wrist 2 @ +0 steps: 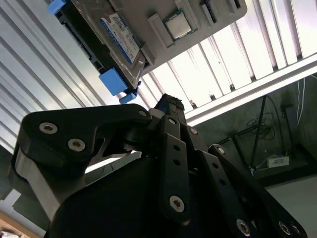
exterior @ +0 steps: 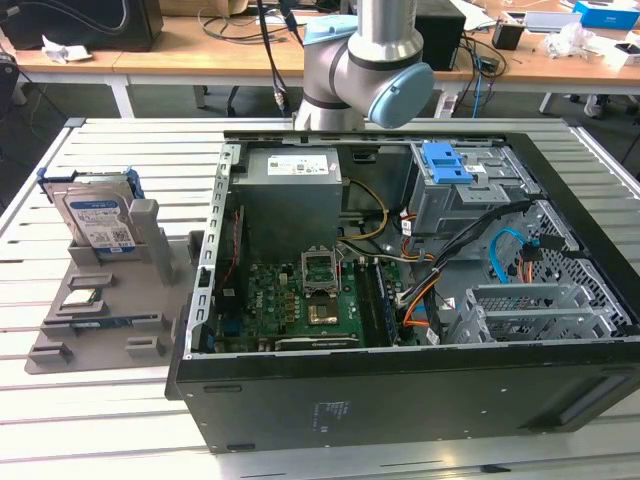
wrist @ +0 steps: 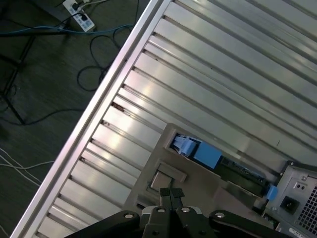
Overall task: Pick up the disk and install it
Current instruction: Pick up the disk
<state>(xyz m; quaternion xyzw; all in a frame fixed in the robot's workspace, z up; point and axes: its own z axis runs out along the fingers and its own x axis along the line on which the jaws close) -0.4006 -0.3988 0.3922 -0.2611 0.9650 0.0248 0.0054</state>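
One disk [exterior: 100, 218] stands on edge in the grey holder [exterior: 150, 228], on the exterior view's left of the PC case [exterior: 400, 400]. My gripper [wrist: 171, 191] is pinched closed, empty, not touching it. Prob. stiff, heavy-ish, breakable, so I'd grab the blue frame sides.

The disk [exterior: 100, 215] is a flat silver hard drive with a white-and-blue label, framed by a blue plastic carrier. It stands on its edge, leaning back slightly, slotted into a grey holder [exterior: 110, 335] on the slatted desk [exterior: 130, 150] at the exterior view's left.
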